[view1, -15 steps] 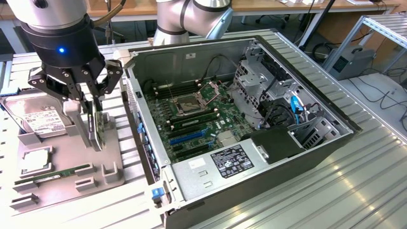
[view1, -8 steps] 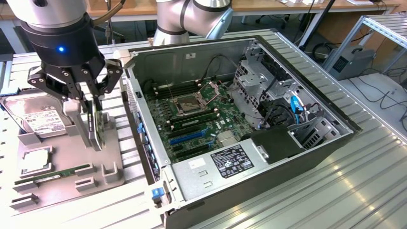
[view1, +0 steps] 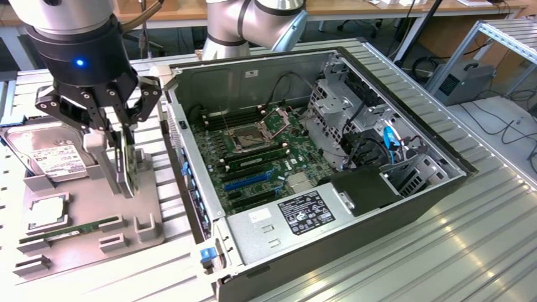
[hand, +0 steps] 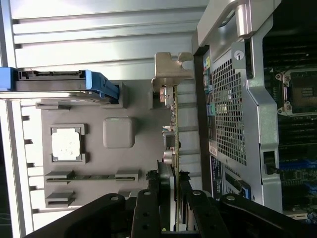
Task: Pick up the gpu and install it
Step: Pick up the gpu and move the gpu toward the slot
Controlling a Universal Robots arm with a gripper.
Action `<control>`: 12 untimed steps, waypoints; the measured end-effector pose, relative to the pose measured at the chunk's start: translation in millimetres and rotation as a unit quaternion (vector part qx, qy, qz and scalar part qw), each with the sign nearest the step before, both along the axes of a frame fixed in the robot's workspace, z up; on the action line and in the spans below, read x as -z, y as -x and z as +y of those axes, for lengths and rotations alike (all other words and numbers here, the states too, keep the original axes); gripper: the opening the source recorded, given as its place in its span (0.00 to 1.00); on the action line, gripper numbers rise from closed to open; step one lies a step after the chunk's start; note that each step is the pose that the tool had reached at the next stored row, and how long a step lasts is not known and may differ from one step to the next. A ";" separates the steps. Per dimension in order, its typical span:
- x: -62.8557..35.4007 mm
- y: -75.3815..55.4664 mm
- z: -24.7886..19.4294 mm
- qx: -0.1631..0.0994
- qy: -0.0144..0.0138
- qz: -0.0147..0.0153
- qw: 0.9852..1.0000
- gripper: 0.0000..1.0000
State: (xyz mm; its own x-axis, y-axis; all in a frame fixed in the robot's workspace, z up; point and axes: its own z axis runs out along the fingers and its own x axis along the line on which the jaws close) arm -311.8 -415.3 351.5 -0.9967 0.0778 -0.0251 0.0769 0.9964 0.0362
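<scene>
Grey parts tray [view1: 80,248], near, exterior view's left: gpu [view1: 127,165] stands edge-on over it. Gripper [view1: 116,133] jaws part-closed, pinching gpu's top edge. PC case [view1: 378,220] just right. Judged: pick-up step; needs straight lift, card kept upright.

Just beside the computer case [view1: 353,245], on the exterior view's left: parts tray [view1: 75,255]. On that tray, nearest the case: gpu [view1: 128,167], standing on edge, gripper [view1: 124,129] on its top. Farther from the case: hard drive [view1: 52,157], CPU chip [view1: 46,212], RAM stick [view1: 71,231].
</scene>
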 end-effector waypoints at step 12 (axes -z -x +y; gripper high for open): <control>-3.2 0.0 0.0 0.000 0.000 0.000 1.000 0.27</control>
State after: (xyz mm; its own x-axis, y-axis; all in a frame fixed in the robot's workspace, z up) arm -311.8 -415.4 354.7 -0.9967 0.0778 -0.0251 0.0769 0.9964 0.0362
